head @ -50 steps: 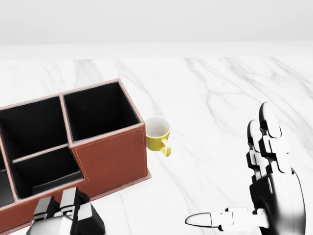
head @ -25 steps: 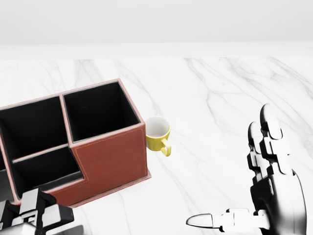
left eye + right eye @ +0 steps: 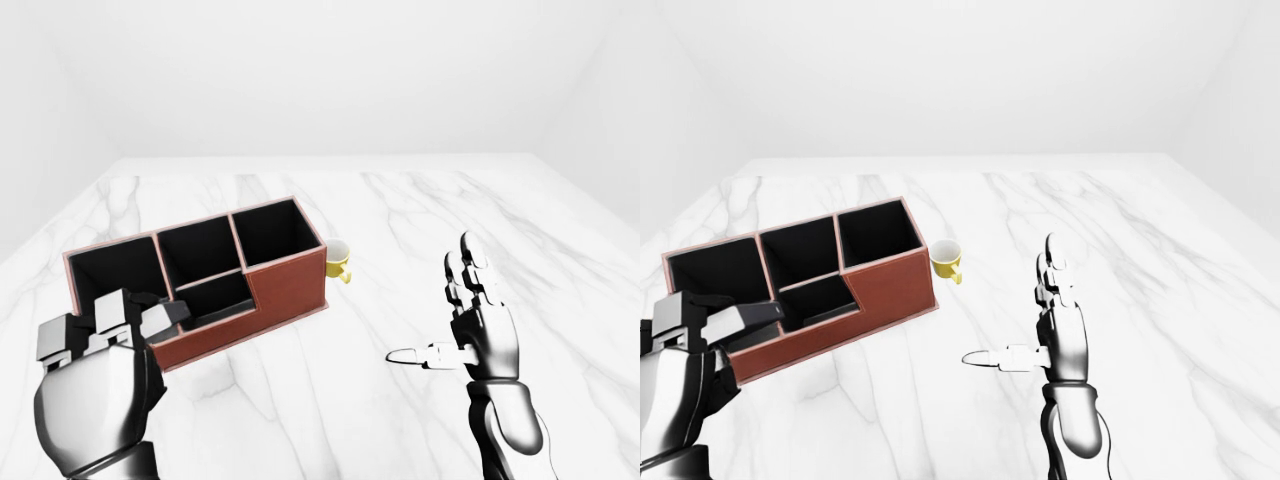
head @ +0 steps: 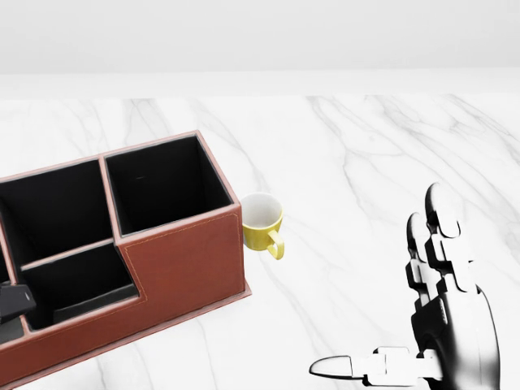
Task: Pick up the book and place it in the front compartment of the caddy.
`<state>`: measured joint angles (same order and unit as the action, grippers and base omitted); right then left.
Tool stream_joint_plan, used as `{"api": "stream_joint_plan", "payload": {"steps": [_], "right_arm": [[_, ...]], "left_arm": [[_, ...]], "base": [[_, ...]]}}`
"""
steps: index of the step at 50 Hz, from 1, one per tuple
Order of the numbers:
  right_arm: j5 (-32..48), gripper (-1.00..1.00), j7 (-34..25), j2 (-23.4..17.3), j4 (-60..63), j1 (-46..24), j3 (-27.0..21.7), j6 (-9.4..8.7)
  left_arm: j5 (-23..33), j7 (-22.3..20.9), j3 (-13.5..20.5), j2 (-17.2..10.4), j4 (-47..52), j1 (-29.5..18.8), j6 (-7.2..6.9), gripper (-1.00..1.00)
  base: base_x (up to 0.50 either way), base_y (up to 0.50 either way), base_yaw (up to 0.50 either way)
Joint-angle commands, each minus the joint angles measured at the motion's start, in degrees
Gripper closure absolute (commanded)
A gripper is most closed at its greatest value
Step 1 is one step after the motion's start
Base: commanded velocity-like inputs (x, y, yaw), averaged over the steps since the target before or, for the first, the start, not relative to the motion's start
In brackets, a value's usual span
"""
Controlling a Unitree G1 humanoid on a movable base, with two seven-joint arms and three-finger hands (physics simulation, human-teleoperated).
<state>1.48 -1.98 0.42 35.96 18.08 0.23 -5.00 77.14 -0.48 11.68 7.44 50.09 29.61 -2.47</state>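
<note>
Presumably book (image 3: 740,318) rigid, thin, light: left hand (image 3: 100,385) pinches spine edge over caddy (image 3: 285,290), desk's left side. Right hand (image 3: 480,325) open, empty.

The caddy (image 3: 200,280) is set on the surface (image 3: 400,220) toward the left of the left-eye view, with a mug (image 4: 262,222) placed just beside its right end. The left hand (image 3: 95,390) is seen below the caddy's left end, and the right hand (image 3: 480,330) is held well apart to the right.
</note>
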Motion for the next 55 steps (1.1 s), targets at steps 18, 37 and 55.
{"api": "stream_joint_plan", "payload": {"steps": [18,37,55], "right_arm": [[-0.3,-1.0,-0.4,0.0,-0.7,-0.6,-0.5,0.0],[-0.4,-1.0,-0.7,0.3,-1.1,-0.2,-1.0,0.0],[-0.6,-1.0,-0.6,0.1,-1.9,-1.2,-1.0,0.0]], "left_arm": [[5.0,-11.6,-1.7,-5.6,2.9,-18.6,-2.17,1.0],[5.7,-16.8,-5.0,-12.2,-8.4,-35.0,-2.53,1.0],[4.6,-15.0,-4.8,-15.1,-17.4,-40.3,-2.53,1.0]], "base": [[0.0,0.0,0.0],[0.0,0.0,0.0],[0.0,0.0,0.0]]}}
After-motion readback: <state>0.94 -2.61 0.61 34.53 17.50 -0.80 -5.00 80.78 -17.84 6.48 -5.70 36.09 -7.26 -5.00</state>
